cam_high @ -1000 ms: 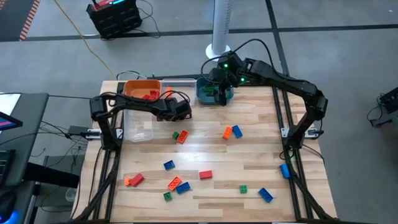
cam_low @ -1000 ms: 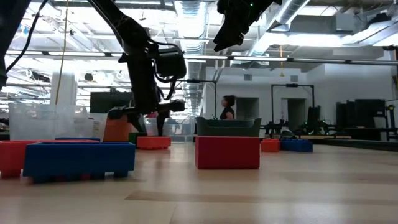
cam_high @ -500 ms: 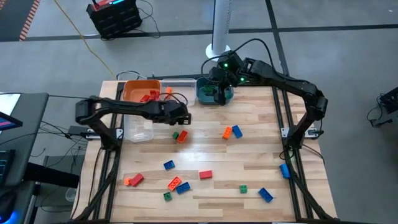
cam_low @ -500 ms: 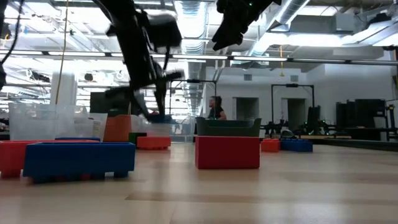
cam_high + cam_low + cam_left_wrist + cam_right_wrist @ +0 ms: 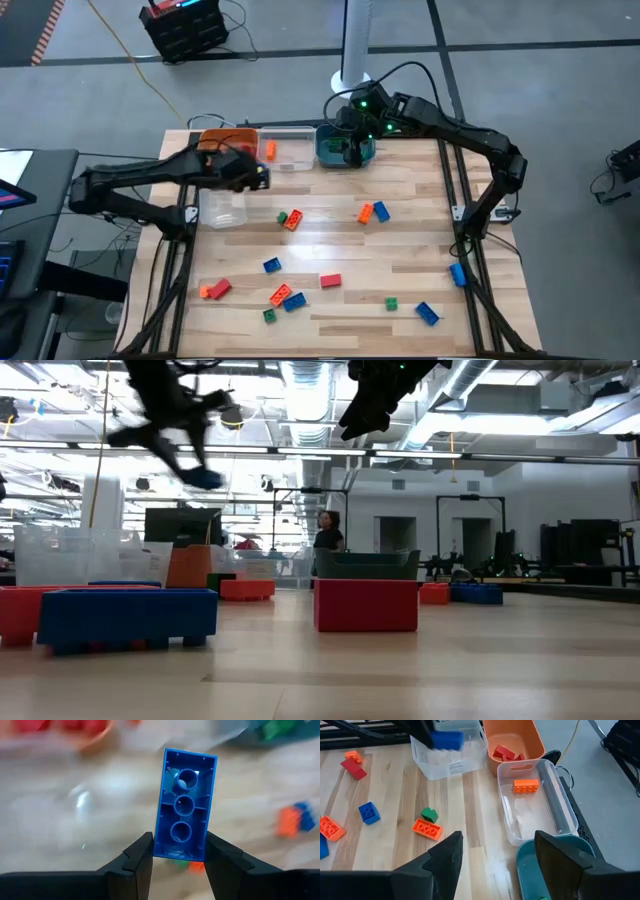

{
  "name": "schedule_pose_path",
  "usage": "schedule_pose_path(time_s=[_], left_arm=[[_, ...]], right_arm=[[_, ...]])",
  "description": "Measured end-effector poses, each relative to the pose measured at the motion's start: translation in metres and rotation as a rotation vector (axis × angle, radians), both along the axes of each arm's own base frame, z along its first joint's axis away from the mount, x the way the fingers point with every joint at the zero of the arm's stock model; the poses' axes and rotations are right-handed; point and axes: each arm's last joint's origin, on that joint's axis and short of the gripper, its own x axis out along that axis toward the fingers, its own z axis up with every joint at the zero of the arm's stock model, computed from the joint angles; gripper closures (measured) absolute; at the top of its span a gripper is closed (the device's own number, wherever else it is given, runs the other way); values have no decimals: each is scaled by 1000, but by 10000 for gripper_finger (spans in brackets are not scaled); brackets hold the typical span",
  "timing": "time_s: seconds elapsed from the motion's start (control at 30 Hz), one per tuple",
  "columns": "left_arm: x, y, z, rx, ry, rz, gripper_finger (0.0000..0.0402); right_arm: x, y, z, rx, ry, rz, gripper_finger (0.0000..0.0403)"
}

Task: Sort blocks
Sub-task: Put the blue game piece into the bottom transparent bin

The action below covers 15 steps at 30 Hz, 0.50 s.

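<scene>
The left gripper [image 5: 179, 854], at the high view's upper left, clamps a blue block [image 5: 184, 804] above the clear bin [image 5: 222, 208], likely needing release there, while the right gripper [image 5: 497, 857] waits open over the teal bin [image 5: 330, 152].

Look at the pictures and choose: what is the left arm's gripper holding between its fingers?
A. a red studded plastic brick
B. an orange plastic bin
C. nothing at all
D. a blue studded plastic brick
D: in the left wrist view, the left gripper has its fingers pressed on either side of a blue studded plastic brick, seen from its hollow underside; the right wrist view shows the same blue brick lifted above the clear plastic bin.
</scene>
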Motion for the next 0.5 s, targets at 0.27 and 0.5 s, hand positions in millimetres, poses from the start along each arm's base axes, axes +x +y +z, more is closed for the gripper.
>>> schedule_pose_path(time_s=[0.27, 0.5], left_arm=[[-36, -31, -8, -146, 268, 69, 259], [-36, -37, -33, -180, 314, 74, 220]], right_arm=[[1, 0, 1, -6, -15, -1, 149], [3, 2, 3, -4, -35, -1, 149]])
